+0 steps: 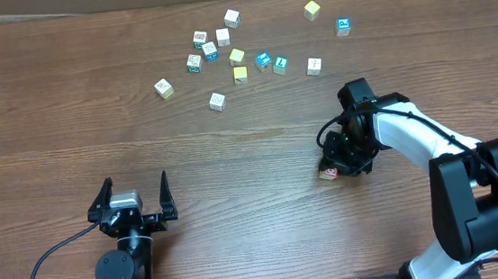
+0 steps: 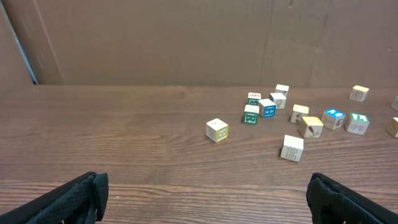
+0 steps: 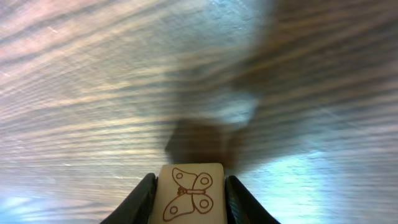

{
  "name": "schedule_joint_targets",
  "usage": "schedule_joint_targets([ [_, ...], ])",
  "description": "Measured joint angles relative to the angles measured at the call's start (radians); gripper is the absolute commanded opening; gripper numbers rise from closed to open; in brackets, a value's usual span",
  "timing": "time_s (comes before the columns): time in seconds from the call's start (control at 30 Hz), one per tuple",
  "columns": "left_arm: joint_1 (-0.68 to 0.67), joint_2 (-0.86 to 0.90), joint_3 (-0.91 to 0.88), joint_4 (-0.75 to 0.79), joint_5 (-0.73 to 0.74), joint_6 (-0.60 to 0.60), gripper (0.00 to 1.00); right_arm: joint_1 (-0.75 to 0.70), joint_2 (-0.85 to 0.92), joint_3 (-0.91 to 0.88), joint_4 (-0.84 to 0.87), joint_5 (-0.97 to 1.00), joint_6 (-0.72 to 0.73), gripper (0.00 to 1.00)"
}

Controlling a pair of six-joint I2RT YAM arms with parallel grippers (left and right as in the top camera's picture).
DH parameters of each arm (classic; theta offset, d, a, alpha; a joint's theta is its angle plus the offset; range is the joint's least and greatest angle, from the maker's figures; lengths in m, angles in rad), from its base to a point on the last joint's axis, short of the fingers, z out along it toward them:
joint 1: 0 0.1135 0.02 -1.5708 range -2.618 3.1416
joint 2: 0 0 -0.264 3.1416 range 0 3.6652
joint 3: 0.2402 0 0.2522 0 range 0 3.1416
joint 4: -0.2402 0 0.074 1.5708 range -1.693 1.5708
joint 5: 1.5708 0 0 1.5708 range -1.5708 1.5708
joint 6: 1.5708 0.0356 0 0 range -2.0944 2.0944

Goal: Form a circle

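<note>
Here, butterfly cube [image 3: 188, 198] within right tool [image 3: 189, 186].

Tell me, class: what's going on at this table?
The right gripper grips a butterfly cube between its fingers, down near the table and apart from the other cubes, which are scattered at the far side in no clear shape. The left gripper hangs open, touching nothing.

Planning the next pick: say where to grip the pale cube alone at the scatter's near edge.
Probably best: take the pale cube by two opposite side faces, from straight above. It sits flat and apart from its neighbours, leaving room either side.
</note>
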Motion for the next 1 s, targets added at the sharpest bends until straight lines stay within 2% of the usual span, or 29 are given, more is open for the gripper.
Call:
schedule_joint_targets([
  [0.2, 0.0, 0.0, 0.0, 0.0, 0.0, 0.0, 1.0, 0.023, 0.0, 0.0, 0.042, -0.029, 0.099, 0.24],
  [0.4, 0.0, 0.0, 0.0, 0.0, 0.0, 0.0, 1.0, 0.15, 0.0, 0.0, 0.09, 0.024, 0.191, 0.24],
  [0.67, 0.0, 0.0, 0.0, 0.0, 0.0, 0.0, 1.0, 0.197, 0.0, 0.014, 0.064, 0.092, 0.213, 0.25],
  [1.0, 0.0, 0.0, 0.0, 0.0, 0.0, 0.0, 0.99, 0.197, 0.0, 0.017, 0.075, 0.117, 0.156, 0.44],
])
